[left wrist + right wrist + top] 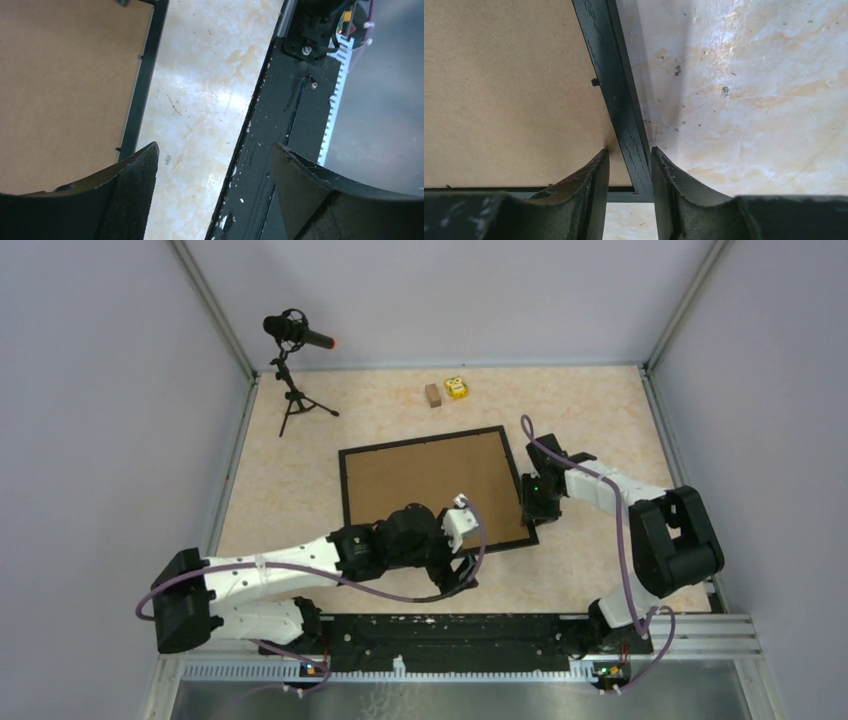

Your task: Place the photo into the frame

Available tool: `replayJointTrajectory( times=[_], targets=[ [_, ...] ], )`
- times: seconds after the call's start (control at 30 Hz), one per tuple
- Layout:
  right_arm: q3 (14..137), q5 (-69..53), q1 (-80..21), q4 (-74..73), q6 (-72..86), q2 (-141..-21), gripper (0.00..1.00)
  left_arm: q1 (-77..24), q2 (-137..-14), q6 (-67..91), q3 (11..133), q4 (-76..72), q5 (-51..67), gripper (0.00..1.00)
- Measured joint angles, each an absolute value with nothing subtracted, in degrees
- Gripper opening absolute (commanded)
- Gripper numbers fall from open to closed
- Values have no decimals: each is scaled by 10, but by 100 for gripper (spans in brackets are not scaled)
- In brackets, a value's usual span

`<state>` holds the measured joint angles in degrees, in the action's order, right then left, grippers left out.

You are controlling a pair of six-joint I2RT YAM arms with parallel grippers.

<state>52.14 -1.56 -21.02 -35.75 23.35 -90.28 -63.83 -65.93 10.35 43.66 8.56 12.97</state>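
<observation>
The black frame (pixel 343 490) lies flat on the table with the brown backing board (pixel 435 485) filling it. The photo is not in view. My right gripper (pixel 536 510) is at the frame's right rail near the near right corner. In the right wrist view its fingers straddle the rail (pixel 609 60) and are closing around it (pixel 630 150). My left gripper (pixel 462 575) hovers over bare table just in front of the frame's near edge. The left wrist view shows it wide open and empty (pixel 215 150), with the frame rail (pixel 145 75) to its left.
A microphone on a small tripod (pixel 295 335) stands at the back left. A small brown block (pixel 433 395) and a yellow object (pixel 457 388) lie behind the frame. The black mounting rail (pixel 450 630) runs along the near edge and shows in the left wrist view (pixel 285 125).
</observation>
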Motion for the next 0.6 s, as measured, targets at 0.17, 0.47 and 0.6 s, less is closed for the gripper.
replayJointTrajectory(
  times=[0.17,0.47,0.6],
  targets=[
    [521,-7,-212,-351,235,-903,13,-698,-710,70,438,69,73,88],
    [512,-11,-212,-359,223,-876,0,-763,-881,24,517,86,-102,91],
    [522,-35,-212,-391,222,-862,0,-778,-944,15,559,93,-197,92]
  ],
)
